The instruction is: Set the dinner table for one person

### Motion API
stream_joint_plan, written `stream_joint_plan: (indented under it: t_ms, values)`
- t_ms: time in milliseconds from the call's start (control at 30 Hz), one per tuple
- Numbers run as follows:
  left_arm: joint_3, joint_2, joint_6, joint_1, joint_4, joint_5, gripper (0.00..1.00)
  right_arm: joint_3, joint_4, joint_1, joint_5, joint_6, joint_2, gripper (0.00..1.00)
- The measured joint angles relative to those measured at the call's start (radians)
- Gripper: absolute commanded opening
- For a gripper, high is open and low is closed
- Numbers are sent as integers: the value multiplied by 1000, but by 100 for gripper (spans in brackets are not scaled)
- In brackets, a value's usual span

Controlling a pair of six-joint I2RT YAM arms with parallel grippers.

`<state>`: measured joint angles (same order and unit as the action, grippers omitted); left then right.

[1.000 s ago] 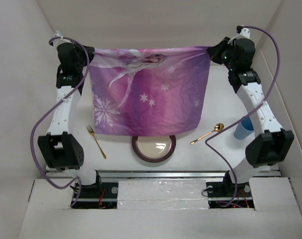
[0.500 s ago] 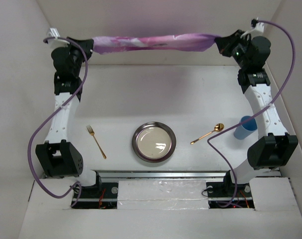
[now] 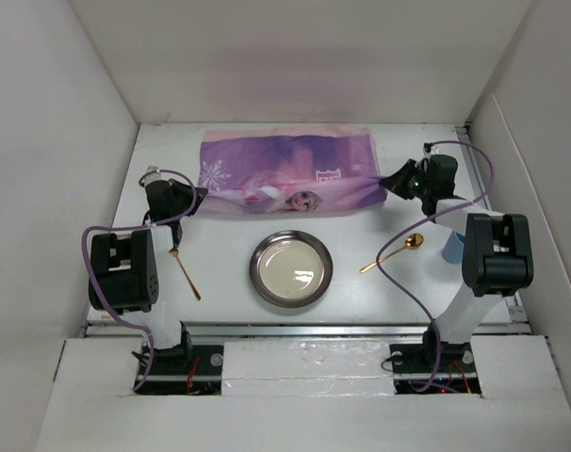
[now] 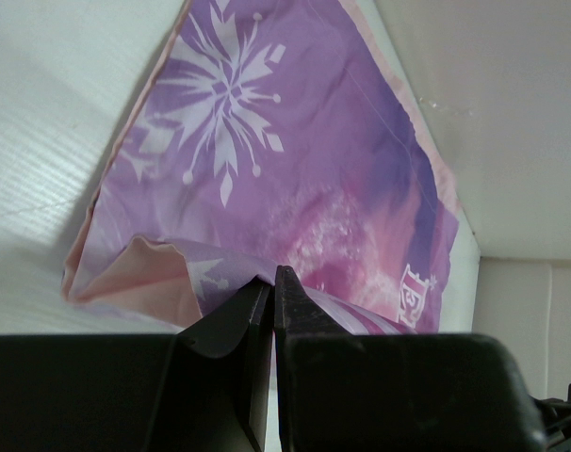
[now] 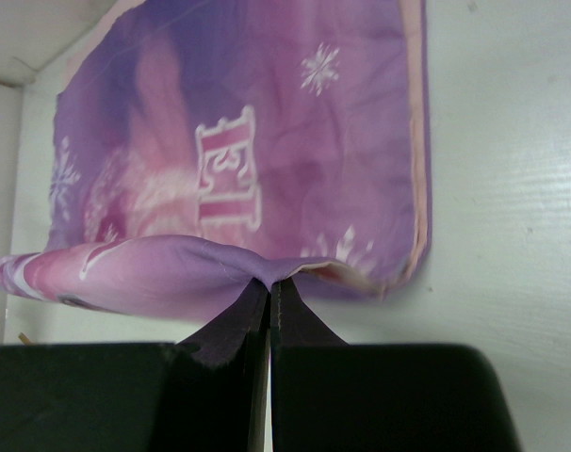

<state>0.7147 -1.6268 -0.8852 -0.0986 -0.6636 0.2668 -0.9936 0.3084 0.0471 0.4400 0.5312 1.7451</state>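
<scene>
The purple-pink ELSA cloth mat (image 3: 287,172) lies spread at the back of the white dinner table (image 3: 238,235), folded over along its near edge. My left gripper (image 3: 197,196) is shut on the mat's near left corner (image 4: 220,273). My right gripper (image 3: 387,181) is shut on the mat's near right corner (image 5: 267,273). A round metal plate (image 3: 290,268) sits in front of the mat. A gold fork (image 3: 184,268) lies to the plate's left, partly under my left arm. A gold spoon (image 3: 392,252) lies to its right. A blue cup (image 3: 452,250) stands behind my right arm.
White walls stand round the table on the left, back and right. A metal rail (image 3: 304,330) runs along the near edge. Purple cables (image 3: 399,273) loop from both arms over the table.
Both grippers have come down from high at the back with the mat held between them. The mat, hanging a second ago, now lies on the table behind the plate.
</scene>
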Motion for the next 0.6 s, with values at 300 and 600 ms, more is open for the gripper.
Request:
stream_joint_plan:
  t_ms: [300, 600]
  values:
    - [-100, 11, -2, -2, -130, 9, 0, 142, 73, 5, 6, 0, -27, 0]
    - [-304, 280, -30, -4, -161, -6, 16, 392, 140, 6, -17, 31, -197, 23]
